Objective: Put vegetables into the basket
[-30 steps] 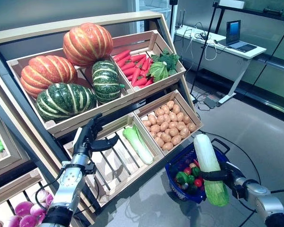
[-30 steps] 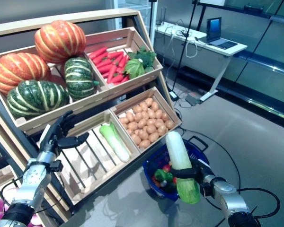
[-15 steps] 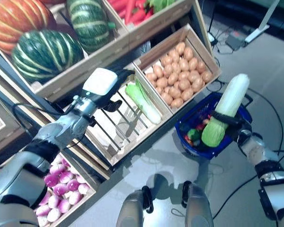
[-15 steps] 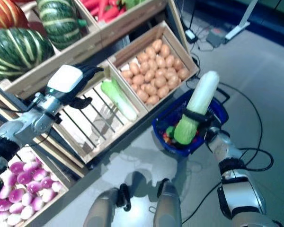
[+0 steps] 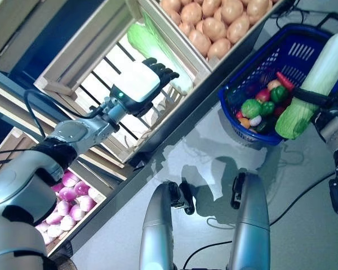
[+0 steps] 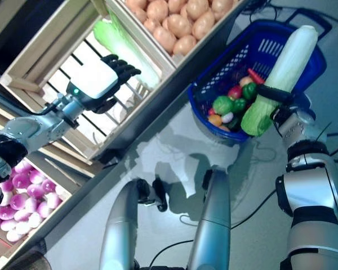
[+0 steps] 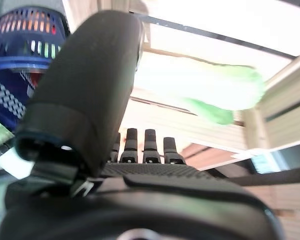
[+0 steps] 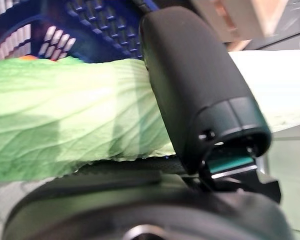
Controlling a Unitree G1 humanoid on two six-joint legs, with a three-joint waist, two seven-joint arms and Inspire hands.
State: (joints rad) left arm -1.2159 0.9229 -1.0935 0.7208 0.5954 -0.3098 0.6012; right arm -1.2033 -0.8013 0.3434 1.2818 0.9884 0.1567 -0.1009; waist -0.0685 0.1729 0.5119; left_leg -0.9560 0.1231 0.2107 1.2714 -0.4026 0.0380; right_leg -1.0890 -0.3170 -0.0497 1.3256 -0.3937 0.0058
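My right hand (image 5: 325,117) is shut on a long white-and-green cabbage (image 5: 321,70). It holds the cabbage tilted over the near rim of the blue basket (image 5: 296,52), leafy end lowest. The right wrist view shows the thumb (image 8: 190,90) curled over the green leaves (image 8: 65,115). Small green (image 5: 250,108) and red (image 5: 263,94) vegetables lie in the basket. My left hand (image 5: 136,89) is open over the slatted crate, its fingers right beside a second long cabbage (image 5: 143,42) that lies there. That cabbage also shows in the left wrist view (image 7: 210,87) past the fingers.
The wooden stand's slatted crate (image 5: 101,95) and its front rail (image 5: 174,121) run diagonally between my hands. The basket stands on the grey floor (image 5: 304,185) just off the stand's corner.
The camera has tilted down, so the whole picture has shifted. My left hand has reached nearer to the cabbage in the crate. My right hand still holds its cabbage at the basket.
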